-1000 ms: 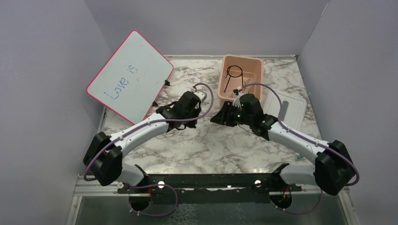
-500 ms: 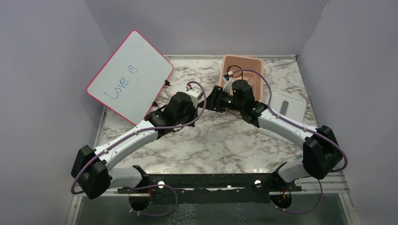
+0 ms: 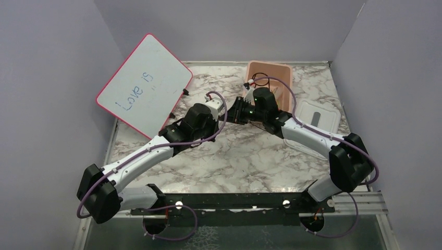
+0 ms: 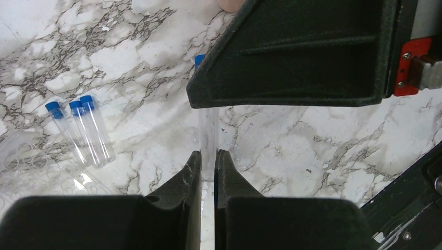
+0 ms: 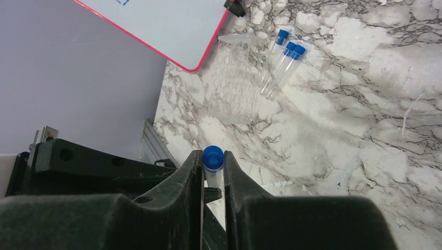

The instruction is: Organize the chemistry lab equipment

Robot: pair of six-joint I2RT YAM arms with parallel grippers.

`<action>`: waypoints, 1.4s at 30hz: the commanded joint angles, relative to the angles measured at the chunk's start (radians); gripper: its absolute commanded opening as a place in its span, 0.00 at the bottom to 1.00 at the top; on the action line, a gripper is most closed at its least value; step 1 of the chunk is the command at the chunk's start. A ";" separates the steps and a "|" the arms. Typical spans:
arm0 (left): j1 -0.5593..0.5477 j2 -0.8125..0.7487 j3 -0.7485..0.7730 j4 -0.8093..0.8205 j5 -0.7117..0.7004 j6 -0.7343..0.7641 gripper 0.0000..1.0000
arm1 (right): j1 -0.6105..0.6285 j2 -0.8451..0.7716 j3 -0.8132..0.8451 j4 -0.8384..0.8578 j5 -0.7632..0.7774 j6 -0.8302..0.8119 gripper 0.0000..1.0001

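Two robot arms meet over a marble table, to the right of a pink-rimmed whiteboard (image 3: 143, 86). Between them they hold one clear tube (image 4: 208, 125) with a blue cap (image 5: 212, 157). The left gripper (image 4: 208, 153) is pinched on the tube's bare lower end, and the right gripper (image 5: 212, 154) is closed around the capped end. The tube's long axis therefore runs straight from one gripper to the other (it looks like a hand-over). Three more capped vials (image 4: 78, 127) lie flat beside a clear rack (image 5: 234, 83) just off the whiteboard's near corner. That is the left arm's side, so the left arm seems nearer to the rack.
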State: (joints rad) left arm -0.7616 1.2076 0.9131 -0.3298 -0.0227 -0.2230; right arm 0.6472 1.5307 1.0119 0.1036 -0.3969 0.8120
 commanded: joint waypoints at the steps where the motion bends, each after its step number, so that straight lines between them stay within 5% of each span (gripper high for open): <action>1: -0.004 -0.043 -0.007 0.024 -0.002 0.000 0.13 | 0.006 0.009 0.028 0.033 -0.050 -0.022 0.16; 5: -0.004 -0.077 0.000 0.010 -0.096 -0.012 0.52 | 0.009 0.000 0.036 0.037 -0.006 -0.079 0.15; 12: -0.004 -0.239 0.057 0.012 -0.447 0.014 0.66 | 0.076 0.035 0.118 0.022 0.200 -0.286 0.15; 23: -0.004 -0.397 0.220 0.209 -0.873 0.129 0.74 | 0.323 0.228 0.166 0.295 0.549 -0.575 0.14; 29: -0.004 -0.425 0.151 0.193 -0.917 0.057 0.75 | 0.473 0.344 0.191 0.496 0.631 -0.694 0.14; 42: -0.004 -0.473 0.107 0.056 -0.906 -0.045 0.77 | 0.538 0.541 0.314 0.501 0.604 -0.727 0.13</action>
State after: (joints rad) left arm -0.7616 0.7696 1.0351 -0.2436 -0.9257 -0.2420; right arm 1.1641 2.0380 1.3090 0.5488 0.1833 0.1108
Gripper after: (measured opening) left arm 0.760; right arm 0.186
